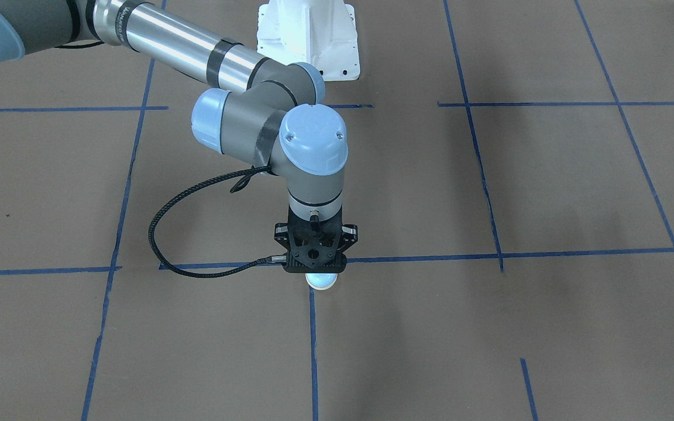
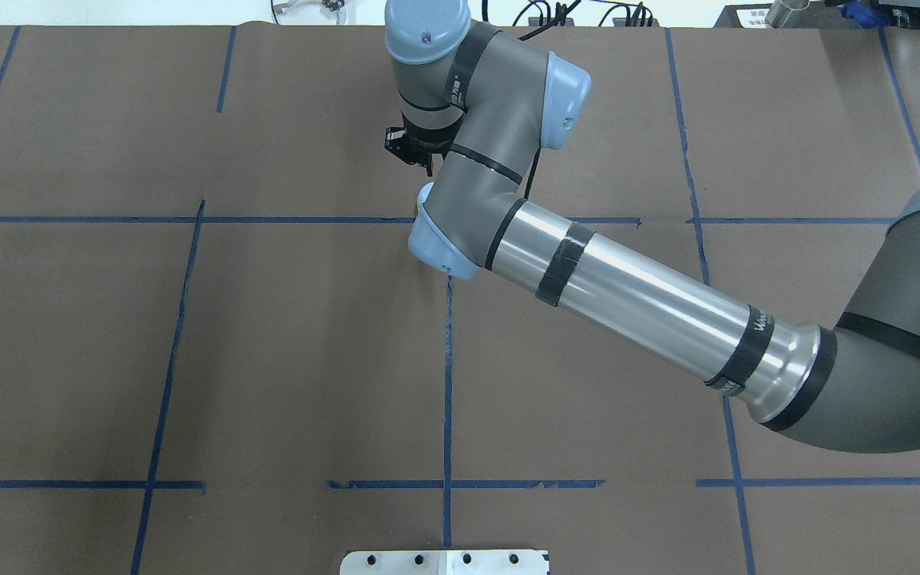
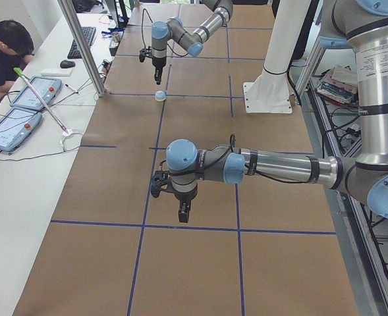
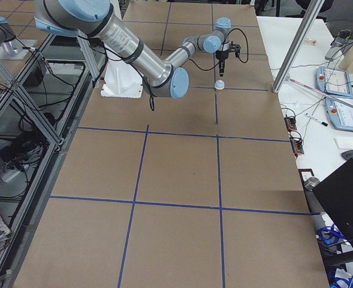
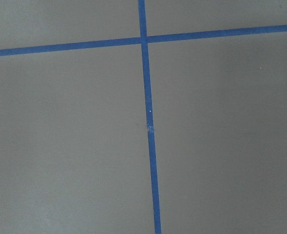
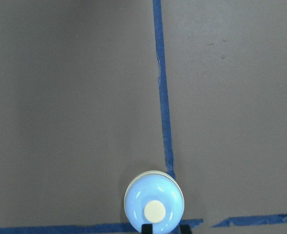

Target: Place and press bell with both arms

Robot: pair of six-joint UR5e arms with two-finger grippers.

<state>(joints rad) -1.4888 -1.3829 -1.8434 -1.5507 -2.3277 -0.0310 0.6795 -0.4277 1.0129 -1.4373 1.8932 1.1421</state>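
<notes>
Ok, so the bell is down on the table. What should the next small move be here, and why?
Probably lower the right gripper straight down onto the cream button. The bell sits upright on the table, and the right gripper hangs above it without touching, with the button close to its line in the wrist view. The left gripper is far off along the table.

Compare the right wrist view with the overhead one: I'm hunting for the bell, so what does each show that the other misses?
Only the right wrist view shows the bell clearly, cream button up, beside a blue tape line. Only the overhead view shows the right arm reaching across the table; only a sliver of the bell is visible there. Both show the brown table cover and its tape lines.
</notes>
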